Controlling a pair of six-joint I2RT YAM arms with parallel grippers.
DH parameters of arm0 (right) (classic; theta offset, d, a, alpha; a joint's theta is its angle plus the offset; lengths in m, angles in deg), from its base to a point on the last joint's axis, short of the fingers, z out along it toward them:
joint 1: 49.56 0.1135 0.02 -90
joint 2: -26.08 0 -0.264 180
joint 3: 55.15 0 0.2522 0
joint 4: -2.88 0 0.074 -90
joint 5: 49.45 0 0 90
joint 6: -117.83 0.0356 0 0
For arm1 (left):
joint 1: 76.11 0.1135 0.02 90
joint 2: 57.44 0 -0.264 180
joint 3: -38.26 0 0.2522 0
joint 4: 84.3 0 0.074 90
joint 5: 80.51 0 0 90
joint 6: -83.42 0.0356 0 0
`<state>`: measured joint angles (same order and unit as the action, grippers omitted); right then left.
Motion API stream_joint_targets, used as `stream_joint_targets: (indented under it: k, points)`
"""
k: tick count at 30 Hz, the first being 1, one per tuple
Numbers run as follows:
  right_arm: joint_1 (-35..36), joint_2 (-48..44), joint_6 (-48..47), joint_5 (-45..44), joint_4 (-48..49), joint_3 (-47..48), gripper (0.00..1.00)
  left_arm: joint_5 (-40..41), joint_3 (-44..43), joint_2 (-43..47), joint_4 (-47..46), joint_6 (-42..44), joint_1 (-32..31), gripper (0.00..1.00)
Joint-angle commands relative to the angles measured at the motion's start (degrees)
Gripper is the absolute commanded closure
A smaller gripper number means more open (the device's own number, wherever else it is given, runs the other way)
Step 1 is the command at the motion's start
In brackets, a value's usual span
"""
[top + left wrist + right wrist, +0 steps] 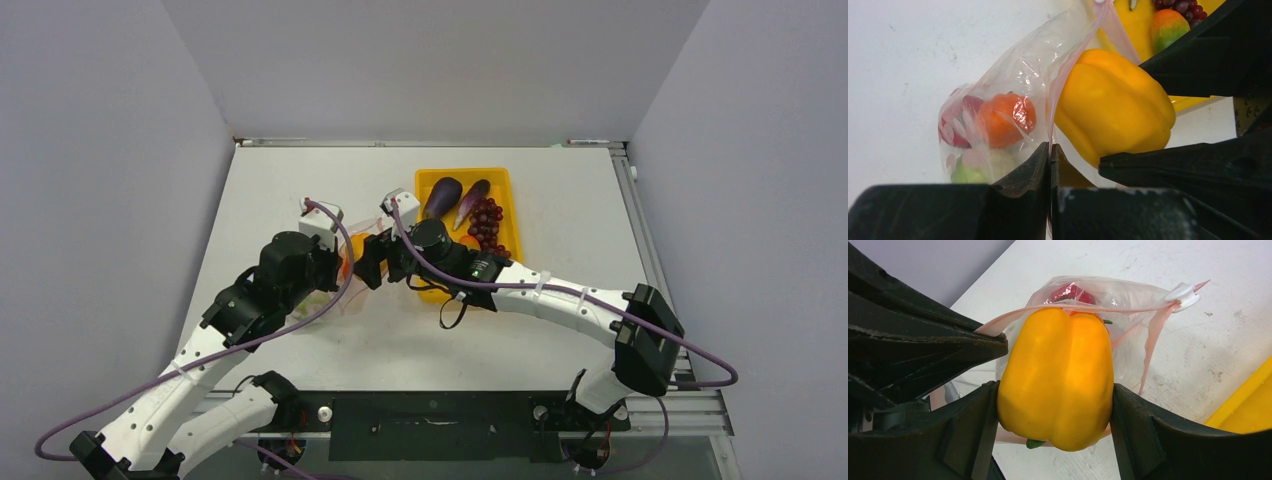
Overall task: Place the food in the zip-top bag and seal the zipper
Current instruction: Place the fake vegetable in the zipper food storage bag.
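My right gripper [1055,407] grips a yellow pepper [1058,365] and holds it at the open mouth of the zip-top bag [1130,297]. The pink zipper [1128,308] arches just behind the pepper, with a white slider [1184,294] at its far end. My left gripper [1050,150] is shut on the zipper [1063,75] at the bag's mouth edge, lifting it. Inside the bag [1013,75] lie an orange piece [1003,120], a red piece [955,127] and a green piece [968,172]. From above, both grippers meet left of the tray, left gripper [345,265] beside right gripper [372,262].
The yellow tray [503,180] stands at the back right with two dark purple eggplants [441,197], purple-red grapes [487,225] and an orange-green piece [1168,27] in it. The right arm reaches across the tray's near edge. Grey walls close in the table on three sides.
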<state>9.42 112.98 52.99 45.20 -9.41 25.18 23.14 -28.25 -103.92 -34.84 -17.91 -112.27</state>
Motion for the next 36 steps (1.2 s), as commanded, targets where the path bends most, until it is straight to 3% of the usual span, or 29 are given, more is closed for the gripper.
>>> stream_joint_targets:
  k: [1,9,16,28,30,36]
  points:
    - [0.5,2.2,1.0,-1.2,-0.4,4.5,0.60,-0.7,-0.1,0.9,-3.1,0.3,0.4,1.00]
    - [1.3,6.2,1.4,-1.4,-3.2,6.8,0.52,-0.6,-0.1,1.0,-3.2,0.3,0.4,1.00]
    - [2.4,8.4,0.9,-0.9,-4.4,8.6,0.27,-0.6,-0.1,1.0,-3.1,0.3,0.4,1.00]
    - [3.1,7.1,-0.3,-2.0,-5.1,8.4,0.01,-0.6,-0.2,1.0,-3.1,0.3,0.4,1.00]
    - [3.1,6.7,-0.5,-2.4,-5.4,8.3,0.09,-0.6,-0.1,1.0,-3.1,0.3,0.4,1.00]
    - [2.9,4.4,-1.3,-4.4,-6.0,6.8,0.10,-0.6,-0.1,1.0,-3.1,0.4,0.4,1.00]
